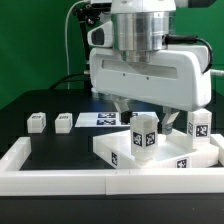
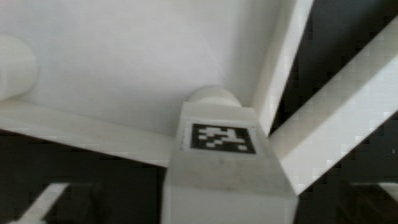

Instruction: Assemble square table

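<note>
I'm in a robotics lab, clearly: black bench (image 1: 60,150), marker board (image 1: 98,120) lying on it, a tagged leg (image 1: 37,122), cables (image 1: 72,35) at eleven o'clock in the exterior view.

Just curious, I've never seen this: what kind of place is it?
Probably a robotics lab test bench: a robot arm over a black table, white parts with printed tags, and a marker board.

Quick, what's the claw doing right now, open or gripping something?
Claw: open, holding nothing; it straddles the upright table leg without clamping it.
</note>
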`<action>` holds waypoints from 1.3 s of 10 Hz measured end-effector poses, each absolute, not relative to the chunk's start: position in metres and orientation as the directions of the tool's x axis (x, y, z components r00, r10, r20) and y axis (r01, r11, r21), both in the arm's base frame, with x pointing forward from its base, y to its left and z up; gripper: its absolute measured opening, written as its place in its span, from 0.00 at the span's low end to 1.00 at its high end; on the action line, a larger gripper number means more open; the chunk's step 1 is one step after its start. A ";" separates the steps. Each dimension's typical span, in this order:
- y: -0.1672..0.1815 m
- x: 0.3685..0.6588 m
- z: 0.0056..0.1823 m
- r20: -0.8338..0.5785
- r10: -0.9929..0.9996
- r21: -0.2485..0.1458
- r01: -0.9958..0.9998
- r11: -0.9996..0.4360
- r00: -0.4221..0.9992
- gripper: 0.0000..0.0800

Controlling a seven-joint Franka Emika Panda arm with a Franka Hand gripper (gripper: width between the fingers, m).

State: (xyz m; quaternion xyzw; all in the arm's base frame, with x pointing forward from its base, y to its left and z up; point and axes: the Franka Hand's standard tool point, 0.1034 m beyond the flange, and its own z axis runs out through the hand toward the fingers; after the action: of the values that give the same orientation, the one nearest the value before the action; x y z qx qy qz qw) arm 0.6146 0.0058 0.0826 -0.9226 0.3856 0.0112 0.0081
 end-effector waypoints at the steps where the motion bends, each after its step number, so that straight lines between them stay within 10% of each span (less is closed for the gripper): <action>1: 0.006 0.615 0.083 -0.026 -0.636 -0.009 -0.637 -0.771 0.771 0.81; 13: 0.003 0.616 0.083 -0.001 0.265 -0.021 0.265 -0.964 0.964 0.81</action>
State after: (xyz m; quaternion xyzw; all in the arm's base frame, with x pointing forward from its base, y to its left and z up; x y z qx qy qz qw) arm 0.6159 0.0035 0.0827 -0.9910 -0.1338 0.0021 0.0101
